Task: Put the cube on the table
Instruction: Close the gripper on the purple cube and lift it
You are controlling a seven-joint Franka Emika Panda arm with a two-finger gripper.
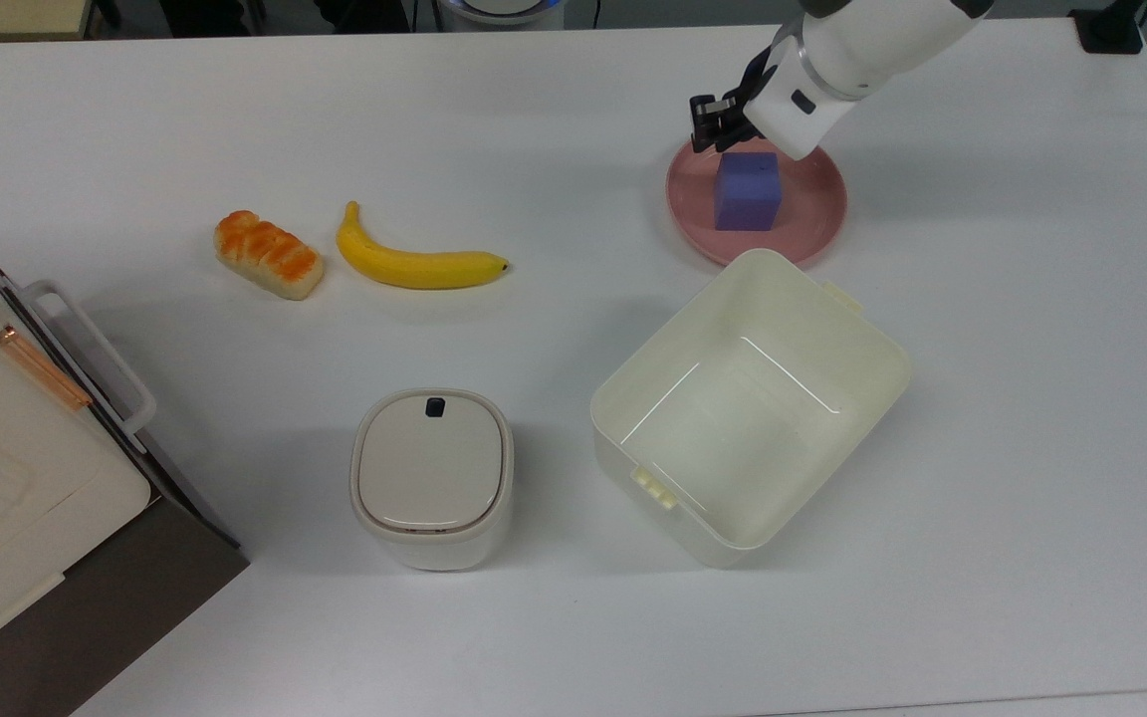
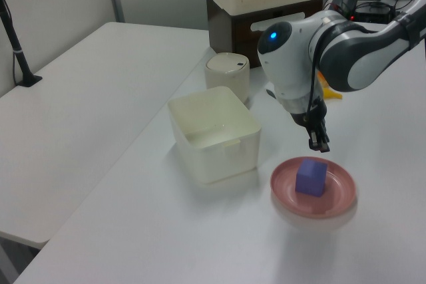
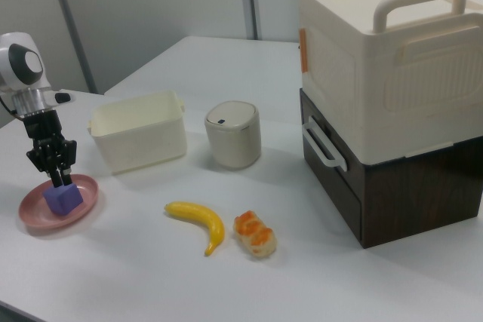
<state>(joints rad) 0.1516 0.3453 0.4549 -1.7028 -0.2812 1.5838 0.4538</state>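
Top view has the cube [image 1: 747, 191] sitting flat on the pink plate [image 1: 812, 214], well inside the rim; gripper [image 1: 715, 123] above it, fingers apart, holding nothing; bare table [image 1: 1032, 329] beside.

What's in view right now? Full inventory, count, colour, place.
cube: 1, blue-purple, flat on the plate
plate: 1, pink, top view's upper right
bin: 1, cream, open-topped, just below the plate in the top view
lidded container: 1, beige, top view's left of the bin
banana: 1, yellow, mid-table
bread: 1, orange-glazed, beside the banana
stacked boxes: cream on dark brown, table edge
table: 1, white
gripper: 1, black, above the cube, not touching it
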